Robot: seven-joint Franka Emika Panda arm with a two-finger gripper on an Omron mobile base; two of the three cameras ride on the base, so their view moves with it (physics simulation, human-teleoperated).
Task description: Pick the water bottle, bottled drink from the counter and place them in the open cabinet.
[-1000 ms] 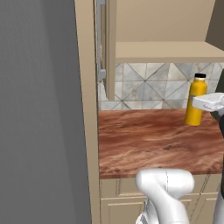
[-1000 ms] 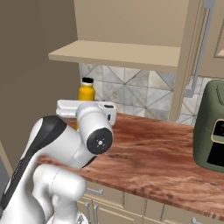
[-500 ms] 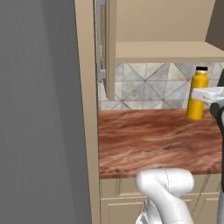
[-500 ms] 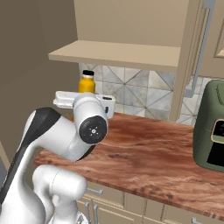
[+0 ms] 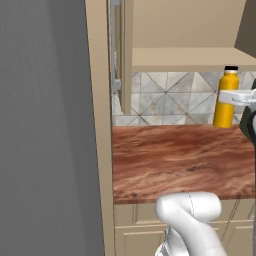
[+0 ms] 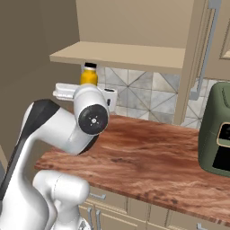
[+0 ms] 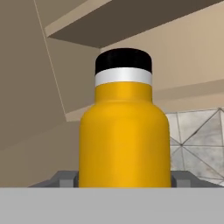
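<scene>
One yellow water bottle (image 7: pixel 124 131) sits upright between the tool's (image 7: pixel 124 178) two fingers, black cap up with a white band under it; the tool is clamped on the bottle's body. In the left base view the bottle (image 5: pixel 226 100) hangs clear of the tabletop (image 5: pixel 180 160), bottom edge above the wood surface, cap just under the open cabinet's shelf (image 5: pixel 190 59). The white hand crosses the bottle mid-body at the right edge of that view. In the right base view the bottle's (image 6: pixel 89 75) neck and cap poke up behind the arm's elbow joint, right below the shelf's (image 6: pixel 121 56) front-left edge, with the tiled backsplash (image 6: pixel 148 92) behind. Cabinet door (image 6: pixel 204 54) stands open with its long silver handle facing out. Dark green appliance (image 6: pixel 216 130) sits on the tabletop (image 6: pixel 148 157) at the far right, well apart from the bottle.
</scene>
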